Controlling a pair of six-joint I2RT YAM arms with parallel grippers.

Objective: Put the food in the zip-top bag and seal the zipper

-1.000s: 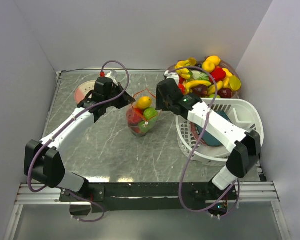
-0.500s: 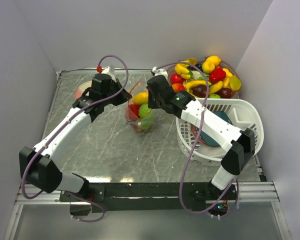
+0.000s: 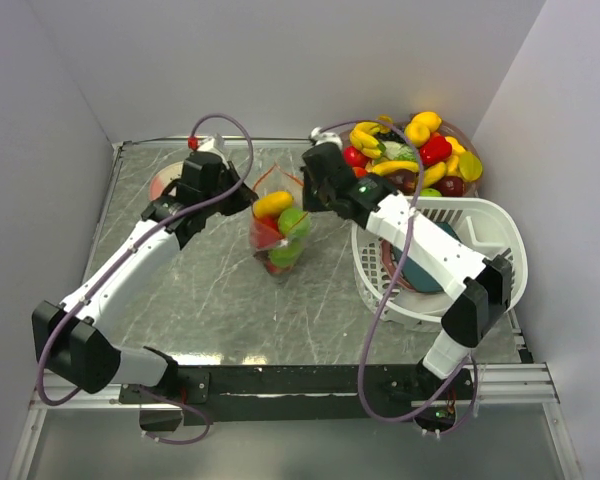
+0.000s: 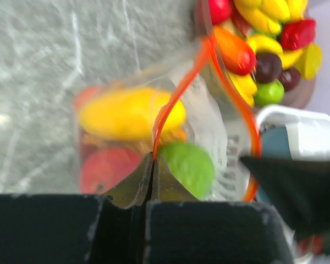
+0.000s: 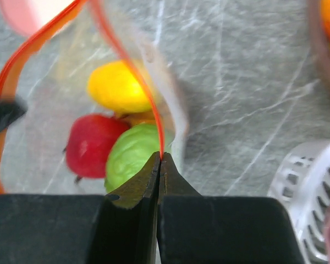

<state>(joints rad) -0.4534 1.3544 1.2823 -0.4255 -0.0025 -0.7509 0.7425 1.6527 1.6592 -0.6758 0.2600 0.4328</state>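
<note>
Zipper (image 4: 176, 93) edges apart, in closed jaws

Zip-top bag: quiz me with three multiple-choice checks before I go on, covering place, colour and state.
1. The zip-top bag is: A in the near left corner; B between the left gripper and right gripper; C behind the arms.
2. Its zipper is: A blue; B green; C orange-red.
3. The bag's mouth is: A sealed; B open; C folded over.
B, both grippers pinch its rim; C, both wrist views show it; B, the strip's sides stand apart above the food.
</note>
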